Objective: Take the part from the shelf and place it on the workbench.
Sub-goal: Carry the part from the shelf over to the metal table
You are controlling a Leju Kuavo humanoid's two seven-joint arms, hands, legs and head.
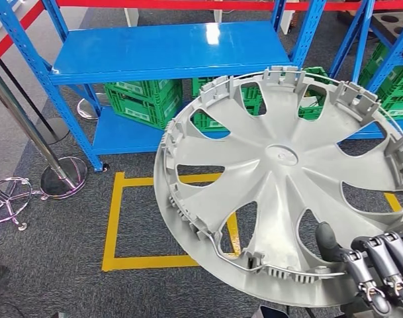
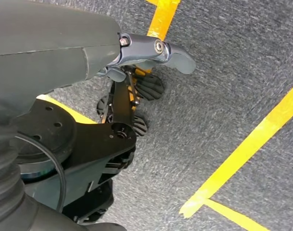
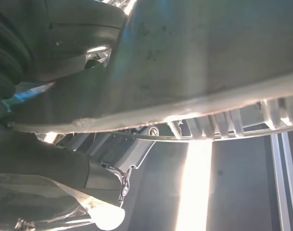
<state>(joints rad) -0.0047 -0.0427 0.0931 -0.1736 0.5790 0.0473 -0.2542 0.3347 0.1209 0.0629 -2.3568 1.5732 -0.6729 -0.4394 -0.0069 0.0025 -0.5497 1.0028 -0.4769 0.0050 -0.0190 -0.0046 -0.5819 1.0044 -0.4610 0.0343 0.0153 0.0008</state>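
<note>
The right hand (image 1: 376, 268) comes in at the lower right of the head view, its dark fingers (image 1: 361, 271) hooked over the near rim of a large grey wheel cover (image 1: 281, 179) and gripping it. In the right wrist view the thumb (image 3: 105, 216) lies under the cover's edge (image 3: 196, 72), with the rim's ribs and wire ring just beside it. The wheel cover is held up in the air, tilted, its inner side with clips facing up, well clear of the shelf (image 1: 164, 50) behind it.

The left hand (image 2: 145, 77) hangs over the grey carpet (image 2: 224, 96), holding nothing; its grey thumb (image 2: 173, 53) sticks out and its dark fingers are loosely apart. Yellow tape lines (image 2: 246, 144) cross the carpet near it.

Beyond the cover stands the blue metal shelf, its upper board bare and glossy, with green crates (image 1: 144, 99) on the lower board. A yellow tape square (image 1: 114, 225) marks the floor in front of it. To the left are chrome barrier posts (image 1: 24, 119) with round bases and a red belt (image 1: 189, 4) running along the top.
</note>
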